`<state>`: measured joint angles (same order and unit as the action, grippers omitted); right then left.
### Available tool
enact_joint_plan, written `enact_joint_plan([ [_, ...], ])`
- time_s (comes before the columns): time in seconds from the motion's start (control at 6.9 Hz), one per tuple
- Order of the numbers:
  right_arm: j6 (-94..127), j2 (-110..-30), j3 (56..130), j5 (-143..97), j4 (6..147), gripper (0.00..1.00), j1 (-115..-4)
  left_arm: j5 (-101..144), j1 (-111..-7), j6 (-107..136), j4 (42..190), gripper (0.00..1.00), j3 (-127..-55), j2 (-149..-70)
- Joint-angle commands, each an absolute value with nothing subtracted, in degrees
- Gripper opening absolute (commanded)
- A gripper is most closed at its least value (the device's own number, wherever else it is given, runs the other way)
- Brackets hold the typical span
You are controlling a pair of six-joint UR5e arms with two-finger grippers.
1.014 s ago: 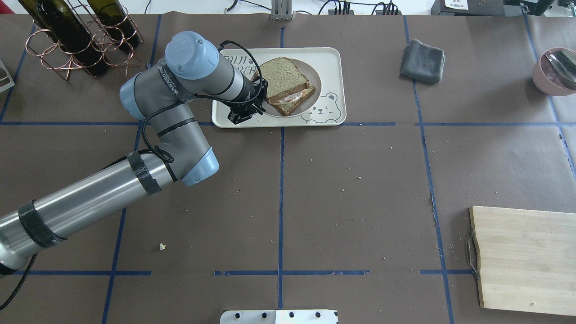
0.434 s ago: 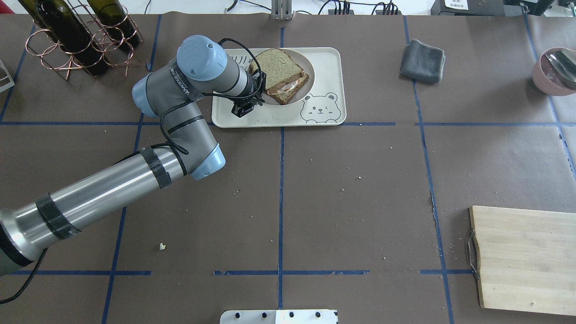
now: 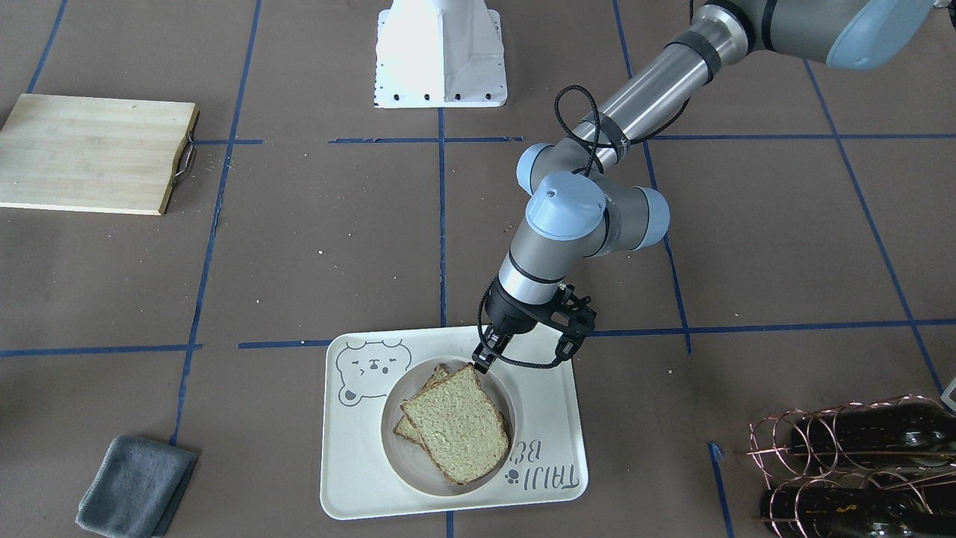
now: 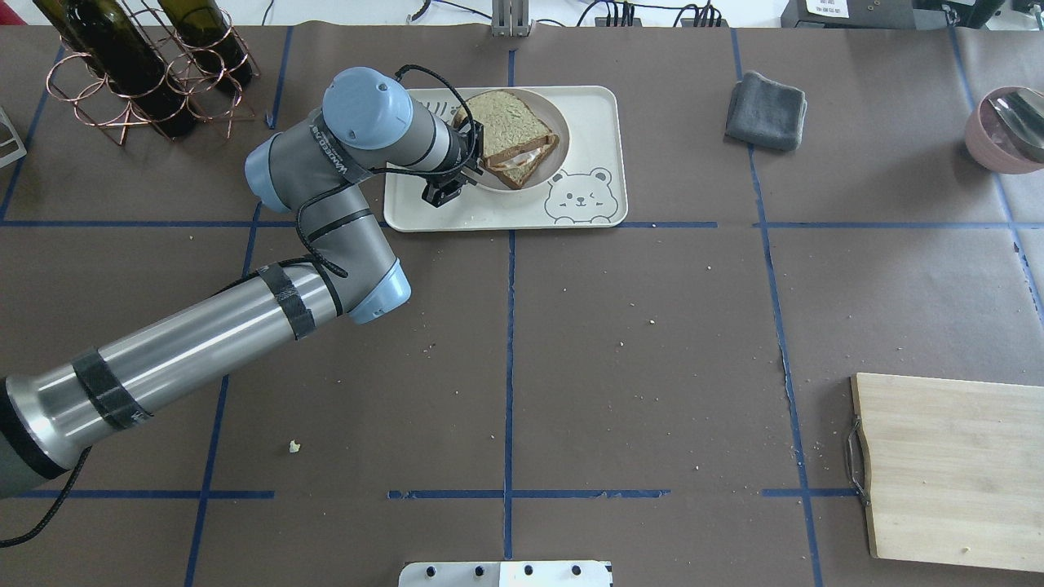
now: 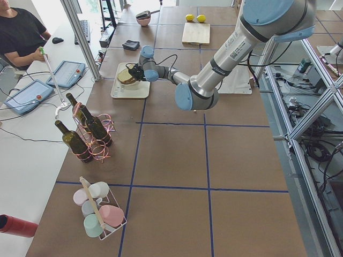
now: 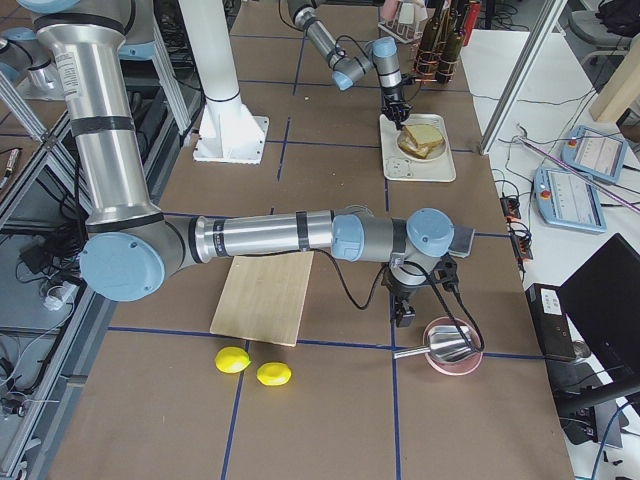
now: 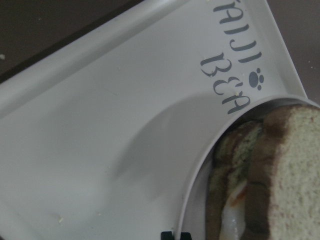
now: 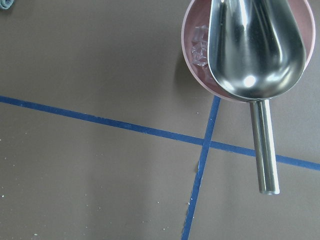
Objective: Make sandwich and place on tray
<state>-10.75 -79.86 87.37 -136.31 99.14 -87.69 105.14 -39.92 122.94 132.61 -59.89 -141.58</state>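
The sandwich (image 4: 510, 130), two tan bread slices with white egg showing at the edge, lies on the round off-white plate (image 4: 548, 173), which stands on the cream bear tray (image 4: 587, 114) at the far middle of the table. My left gripper (image 3: 480, 364) is opening at the plate's rim at its robot-side edge. In the left wrist view its fingertips (image 7: 175, 235) stand on either side of the rim beside the sandwich (image 7: 280, 175). My right gripper (image 6: 403, 318) hangs by the pink bowl; it is open.
A pink bowl with a metal scoop (image 8: 250, 50) is at the far right. A grey cloth (image 4: 767, 110) lies right of the tray. A wine-bottle rack (image 4: 139, 65) stands far left. A wooden cutting board (image 4: 954, 469) is near right, with two lemons (image 6: 255, 367) by it.
My left gripper has moved left and away from me, dragging the plate with the sandwich across the tray, off the bear drawing and toward the lettered end.
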Motion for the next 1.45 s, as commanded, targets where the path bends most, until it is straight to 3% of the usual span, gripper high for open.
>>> enact_joint_plan([
  [0.0,-10.72,-79.89,87.45,-136.14,99.14,1.00,-87.71,104.68,-40.34,114.05,132.98,1.00,-68.21,-135.06],
  [0.43,-10.72,-82.34,88.41,-135.88,99.14,1.00,-88.06,104.77,-41.22,98.49,124.86,1.00,-81.26,-127.02],
  [0.72,-5.38,-86.99,94.54,-135.70,99.05,1.00,-88.07,104.50,-43.40,85.51,112.56,1.00,-92.41,-121.49],
  [0.87,-5.45,-88.23,95.70,-135.62,99.05,1.00,-88.24,104.41,-44.03,73.25,104.15,1.00,-96.03,-121.29],
  [1.3,-5.28,-89.12,94.31,-135.18,93.54,1.00,-89.21,114.04,-56.02,43.69,97.58,1.00,-100.89,-116.21],
])
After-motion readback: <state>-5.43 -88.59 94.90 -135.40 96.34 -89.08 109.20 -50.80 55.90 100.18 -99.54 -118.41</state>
